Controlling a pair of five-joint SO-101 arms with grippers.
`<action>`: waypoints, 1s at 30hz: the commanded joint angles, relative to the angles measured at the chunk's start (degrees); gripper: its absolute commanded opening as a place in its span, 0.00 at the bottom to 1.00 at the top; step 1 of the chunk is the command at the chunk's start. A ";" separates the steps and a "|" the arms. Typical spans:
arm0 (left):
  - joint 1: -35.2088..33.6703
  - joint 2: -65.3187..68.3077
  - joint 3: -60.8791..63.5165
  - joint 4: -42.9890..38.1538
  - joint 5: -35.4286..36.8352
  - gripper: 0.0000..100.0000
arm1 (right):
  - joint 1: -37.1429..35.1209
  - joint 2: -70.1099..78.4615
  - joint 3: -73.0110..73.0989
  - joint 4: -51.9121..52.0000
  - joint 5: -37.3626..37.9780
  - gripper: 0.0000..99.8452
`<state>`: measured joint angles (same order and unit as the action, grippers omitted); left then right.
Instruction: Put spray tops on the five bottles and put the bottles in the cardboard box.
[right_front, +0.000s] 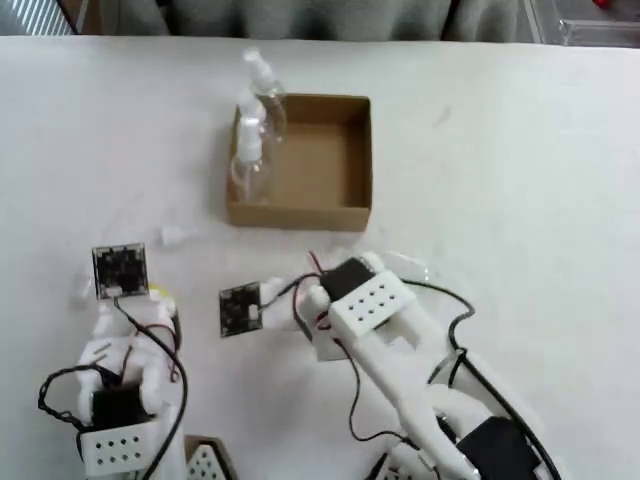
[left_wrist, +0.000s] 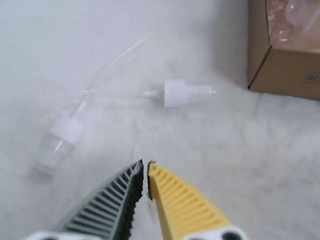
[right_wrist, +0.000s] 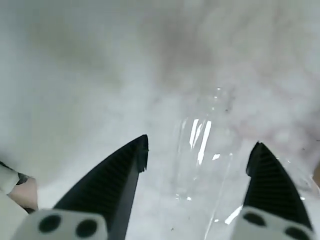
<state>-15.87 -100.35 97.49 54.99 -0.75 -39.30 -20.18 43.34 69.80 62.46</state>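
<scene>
Inside the cardboard box (right_front: 300, 213), against the wall on the left arm's side, two capped bottles (right_front: 250, 160) stood upright, packed to one side, presumably to leave room for more. Just in front of the box, the right end effector (right_wrist: 200, 145) hung wide open with a bare clear bottle (right_wrist: 205, 165) lying on the desk (right_front: 520, 150) between its fingers, nothing gripped. It looked lined up for a pick, so the bottle could be held for capping. Off the box's front-left corner, the left end effector (left_wrist: 145, 167) sat low with its grey and yellow fingers closed tip to tip, holding nothing. One loose spray top (left_wrist: 180, 93) lay on its side between that end effector and the box. A second spray top (left_wrist: 65, 132), with a long dip tube, lay farther from the box. Both seemed staged within the left arm's reach, my guess. Desk was plain white, matte, faintly mottled, so clear plastic read poorly against it. Beyond the box, past the desk's far edge, ran a dark strip with grey vertical folds, curtain or radiator, couldn't tell.
</scene>
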 joint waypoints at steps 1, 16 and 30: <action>-0.40 -1.19 -0.35 0.62 -0.70 0.02 | 0.66 1.10 -0.79 -1.36 0.70 0.30; -0.40 -1.19 -0.35 0.53 -0.70 0.02 | 4.62 10.95 -0.88 -7.25 2.90 0.30; -0.40 -1.19 -0.35 0.53 -0.70 0.02 | 4.70 13.93 -1.67 -10.42 2.29 0.11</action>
<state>-15.87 -100.35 97.49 54.99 -0.75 -35.43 -5.85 43.34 59.52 64.84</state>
